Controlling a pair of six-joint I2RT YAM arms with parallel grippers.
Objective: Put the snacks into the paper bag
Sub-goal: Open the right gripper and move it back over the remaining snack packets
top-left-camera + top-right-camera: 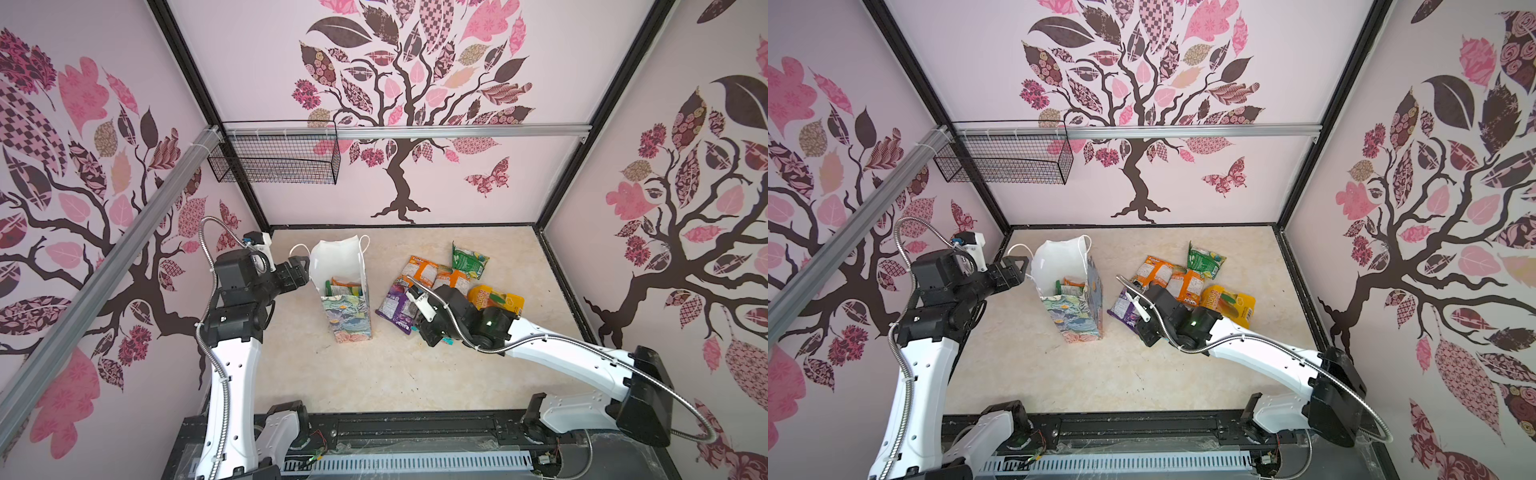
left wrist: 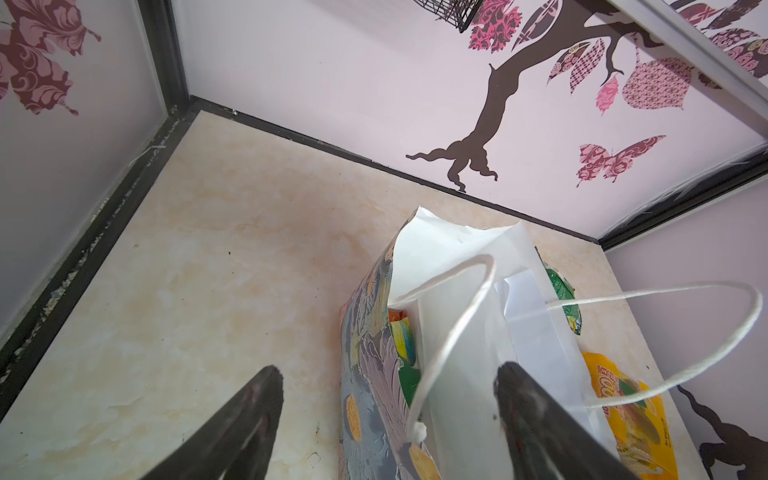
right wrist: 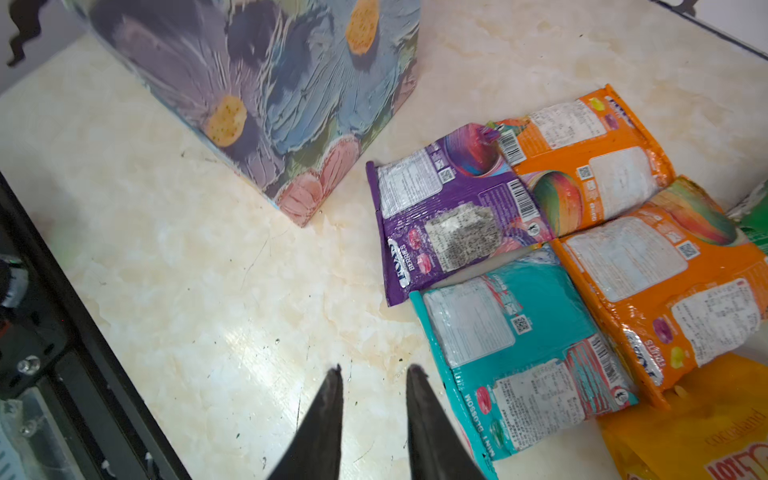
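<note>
Since the snacks point(image 1: 440, 282) are thin foil packets, expect them to be light, slick and easily crushed, so pinch a crimped end seam rather than the puffy middle. Most lie in an overlapping heap on the table point(image 1: 374, 374) just right of the bag point(image 1: 347, 316), which stands upright with a few packets already inside. Your right gripper point(image 3: 376, 370) hangs low beside the heap, jaws narrow and empty, and the teal packet point(image 3: 519, 353) lies nearest its fingertips. That packet shows plainly only in the right wrist view; in both top views the arm covers nearly all of it. Your left gripper point(image 2: 388, 367) sits at the bag's rim, jaws wide and holding nothing. Only the left wrist view shows the cord handle point(image 2: 457, 328) looping across the gap between them. The bag is flimsy paper and will likely tip if nudged.
</note>
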